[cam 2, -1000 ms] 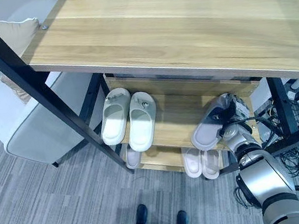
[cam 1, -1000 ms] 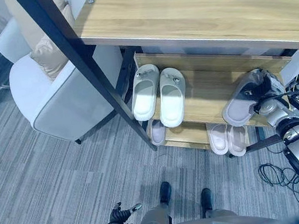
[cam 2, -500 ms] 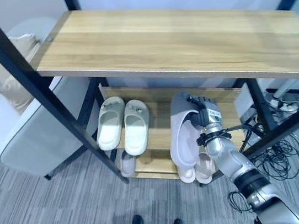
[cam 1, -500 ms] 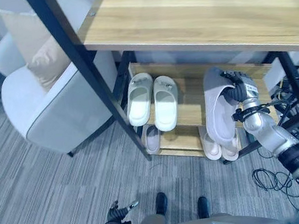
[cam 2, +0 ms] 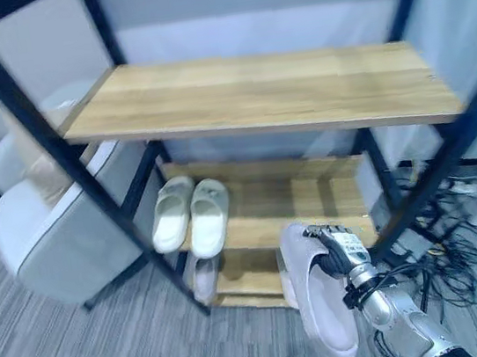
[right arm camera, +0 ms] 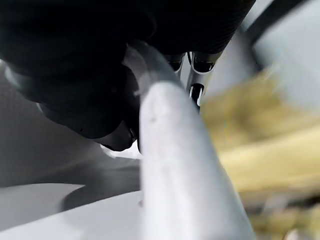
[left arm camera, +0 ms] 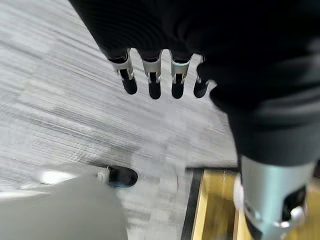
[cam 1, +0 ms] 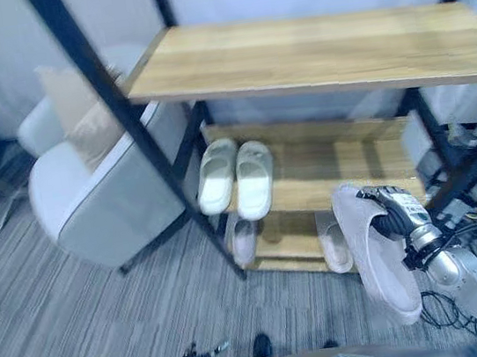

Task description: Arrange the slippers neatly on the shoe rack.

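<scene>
My right hand (cam 1: 392,215) is curled round one end of a grey slipper (cam 1: 375,251), pinching it so that it hangs with its sole turned toward the rack, out in front of the shoe rack (cam 1: 318,52) near its right front post and clear of every shelf. Past my fingers (right arm camera: 196,93) in the right wrist view the slipper's pale edge runs away from the palm. My left hand (left arm camera: 160,80) hangs low over the grey carpet (cam 1: 80,316), fingers straight and holding nothing. On the rack's middle shelf (cam 1: 326,170), toward its left end, a pair of white slippers (cam 1: 234,174) lies side by side, toes pointing back into the rack. On the bottom shelf a slipper (cam 1: 240,237) sits at the left end and another (cam 1: 333,241) lies right of the middle. A light armchair (cam 1: 102,184) with a beige cushion (cam 1: 79,116) stands just beside the rack's left side.
</scene>
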Tool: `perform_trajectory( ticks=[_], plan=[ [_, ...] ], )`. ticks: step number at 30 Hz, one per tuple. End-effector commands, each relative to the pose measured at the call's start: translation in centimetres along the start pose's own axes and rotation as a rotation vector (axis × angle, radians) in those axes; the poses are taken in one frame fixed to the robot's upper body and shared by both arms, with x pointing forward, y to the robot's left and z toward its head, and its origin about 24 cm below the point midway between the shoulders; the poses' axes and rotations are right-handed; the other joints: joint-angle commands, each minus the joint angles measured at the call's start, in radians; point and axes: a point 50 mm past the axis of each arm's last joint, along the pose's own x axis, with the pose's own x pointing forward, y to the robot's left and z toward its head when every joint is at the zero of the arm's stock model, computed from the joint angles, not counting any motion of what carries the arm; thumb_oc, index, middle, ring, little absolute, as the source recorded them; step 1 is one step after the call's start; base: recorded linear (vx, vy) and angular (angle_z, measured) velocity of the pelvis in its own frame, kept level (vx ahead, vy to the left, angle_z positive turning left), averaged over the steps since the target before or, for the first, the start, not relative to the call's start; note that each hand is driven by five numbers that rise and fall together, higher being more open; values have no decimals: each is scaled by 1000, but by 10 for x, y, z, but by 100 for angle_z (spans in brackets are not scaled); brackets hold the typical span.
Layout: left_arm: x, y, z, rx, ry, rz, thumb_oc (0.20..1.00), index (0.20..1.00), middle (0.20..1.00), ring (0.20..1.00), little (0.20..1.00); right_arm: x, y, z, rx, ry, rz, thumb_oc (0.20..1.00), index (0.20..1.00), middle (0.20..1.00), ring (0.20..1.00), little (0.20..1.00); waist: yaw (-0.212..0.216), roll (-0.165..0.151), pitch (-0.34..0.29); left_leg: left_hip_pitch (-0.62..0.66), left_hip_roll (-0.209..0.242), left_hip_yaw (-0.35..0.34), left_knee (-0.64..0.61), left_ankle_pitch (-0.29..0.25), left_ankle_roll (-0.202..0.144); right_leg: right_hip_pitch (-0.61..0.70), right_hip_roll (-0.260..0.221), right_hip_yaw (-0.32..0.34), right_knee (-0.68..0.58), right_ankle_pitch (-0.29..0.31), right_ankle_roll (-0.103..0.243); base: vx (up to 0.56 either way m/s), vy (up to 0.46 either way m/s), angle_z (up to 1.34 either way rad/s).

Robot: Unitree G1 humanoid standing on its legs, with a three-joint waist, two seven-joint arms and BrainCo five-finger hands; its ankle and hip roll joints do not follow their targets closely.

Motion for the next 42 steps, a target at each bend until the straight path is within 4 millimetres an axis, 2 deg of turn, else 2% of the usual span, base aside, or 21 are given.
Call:
perform_trajectory(
  ticks=[1, 6, 9, 11, 16, 18, 21, 23, 24, 25, 26, 27, 28, 29, 35, 36, 37, 39, 40, 41, 42],
  plan=[
    [-1, 0, -4, 72, -2, -1, 1000, 1000, 1000, 1000, 1000, 4, -10, 25, 33, -143, -60, 200, 200, 200, 200, 200, -10, -54, 16, 58, 12, 9, 59, -129, 30, 57, -77, 17, 111, -109, 104, 45, 84, 10],
    [-2, 5, -9, 90, 9, 2, 1000, 1000, 1000, 1000, 1000, 3, 12, 25, 5, -145, 30, 200, 200, 200, 200, 200, 3, -67, 42, 23, 4, 7, 166, -181, 44, 20, -98, 37, 207, -139, 100, -24, 69, -5],
    [1, 8, 7, 79, -53, 10, 1000, 1000, 1000, 1000, 1000, 11, 17, 25, 41, -130, 47, 200, 200, 200, 200, 200, 12, -70, 104, -68, -2, -2, 288, -213, 47, -73, -109, 52, 318, -163, 86, -136, 43, -4],
    [2, 8, 10, 81, -66, 11, 1000, 1000, 1000, 1000, 1000, 11, 17, 26, 42, -138, 49, 200, 200, 200, 200, 200, 12, -68, 110, -94, -1, -5, 313, -221, 48, -104, -110, 55, 352, -172, 85, -96, 35, -1],
    [1, 7, 28, 62, -175, -7, 1000, 1000, 1000, 1000, 1000, 31, 13, 34, 11, -182, 50, 200, 200, 200, 200, 200, 34, -64, 171, -305, -4, -57, 541, -296, 61, -302, -120, 68, 587, -262, 53, -126, -1, 1],
    [-1, 9, 41, -6, -244, 0, 1000, 1000, 1000, 1000, 1000, 42, 4, 40, 5, -200, 13, 200, 200, 200, 200, 200, 52, -63, 198, -411, -7, -89, 686, -367, 69, -401, -126, 81, 731, -344, 35, -45, -60, 11],
    [-4, 10, 61, -68, -328, -5, 1000, 1000, 1000, 1000, 1000, 62, -13, 42, -40, -208, -56, 200, 200, 200, 200, 200, 67, -58, 213, -573, -21, -105, 870, -424, 84, -568, -145, 95, 915, -411, 11, -118, -11, 12],
    [-8, 8, 93, -159, -436, -13, 1000, 1000, 1000, 1000, 1000, 81, -42, 54, -50, -253, -170, 200, 200, 200, 200, 200, 73, -51, 215, -760, -40, -107, 1052, -478, 88, -756, -158, 118, 1092, -486, -27, -166, -20, 9],
    [-1, 9, 86, -156, -387, 6, 1000, 1000, 1000, 1000, 1000, 94, -47, 60, -38, -256, -196, 200, 200, 200, 200, 200, 76, -55, 207, -821, -44, -113, 1111, -495, 88, -820, -161, 125, 1149, -507, -36, -71, 6, 5],
    [7, 11, 145, -184, -446, 65, 1000, 1000, 1000, 1000, 1000, 109, -63, 89, -35, -365, -249, 200, 200, 200, 200, 200, 48, -72, 175, -925, -34, -117, 1215, -533, 88, -940, -160, 155, 1267, -543, -50, 0, 0, 0],
    [8, 11, 148, -187, -450, 66, 1000, 1000, 1000, 1000, 1000, 110, -64, 90, -36, -368, -253, 200, 200, 200, 200, 200, 46, -74, 169, -943, -35, -116, 1227, -539, 88, -960, -161, 159, 1281, -549, -49, 9, 63, -9],
    [2, 11, 182, -206, -549, 74, 1000, 1000, 1000, 1000, 1000, 119, -79, 107, -1, -417, -306, 200, 200, 200, 200, 200, 33, -69, 142, -1051, -31, -121, 1332, -566, 96, -1074, -167, 184, 1393, -573, -57, 25, 73, -20],
    [-1, 15, 191, -214, -588, 91, 1000, 1000, 1000, 1000, 1000, 125, -87, 116, -5, -438, -340, 200, 200, 200, 200, 200, 32, -63, 132, -1105, -33, -127, 1387, -583, 103, -1135, -171, 194, 1459, -590, -63, 21, 96, -25],
    [-9, 18, 211, -240, -670, 107, 1000, 1000, 1000, 1000, 1000, 135, -108, 132, 4, -477, -424, 200, 200, 200, 200, 200, 36, -53, 118, -1197, -36, -137, 1489, -611, 110, -1228, -170, 209, 1560, -613, -71, 30, 82, -41],
    [-28, 25, 247, -428, -808, 144, 1000, 1000, 1000, 1000, 1000, 147, -165, 157, -70, -521, -654, 200, 200, 200, 200, 200, 52, -39, 112, -1415, -70, -157, 1788, -694, 120, -1454, -180, 255, 1868, -680, -79, 108, 35, -7],
    [-36, 32, 260, -433, -865, 185, 1000, 1000, 1000, 1000, 1000, 153, -186, 158, -108, -490, -714, 200, 200, 200, 200, 200, 61, -41, 135, -1467, -83, -169, 1905, -730, 116, -1512, -175, 295, 1996, -701, -85, 158, 11, 9],
    [-36, 32, 260, -434, -866, 186, 1000, 1000, 1000, 1000, 1000, 153, -186, 159, -108, -490, -715, 200, 200, 200, 200, 200, 60, -42, 137, -1467, -83, -167, 1907, -730, 116, -1513, -175, 297, 1999, -701, -85, 190, 7, 11],
    [-42, 43, 270, -470, -913, 231, 1000, 1000, 1000, 1000, 1000, 159, -202, 156, -109, -448, -758, 200, 200, 200, 200, 200, 77, -50, 193, -1468, -88, -179, 1999, -762, 110, -1524, -169, 340, 2111, -720, -85, 121, 19, 7],
    [-47, 66, 279, -529, -938, 303, 1000, 1000, 1000, 1000, 1000, 165, -226, 157, -121, -415, -802, 200, 200, 200, 200, 200, 96, -51, 241, -1468, -87, -191, 2072, -788, 104, -1532, -167, 375, 2193, -726, -81, 82, 36, -10],
    [-47, 66, 280, -530, -940, 303, 1000, 1000, 1000, 1000, 1000, 165, -227, 158, -121, -416, -803, 200, 200, 200, 200, 200, 95, -51, 244, -1468, -87, -190, 2074, -788, 104, -1533, -167, 376, 2195, -727, -81, 82, 50, -10],
    [-48, 87, 283, -563, -939, 355, 1000, 1000, 1000, 1000, 1000, 169, -241, 161, -117, -402, -814, 200, 200, 200, 200, 200, 106, -56, 275, -1468, -89, -197, 2117, -802, 102, -1537, -161, 400, 2242, -731, -81, 28, 31, -3]
  ],
)
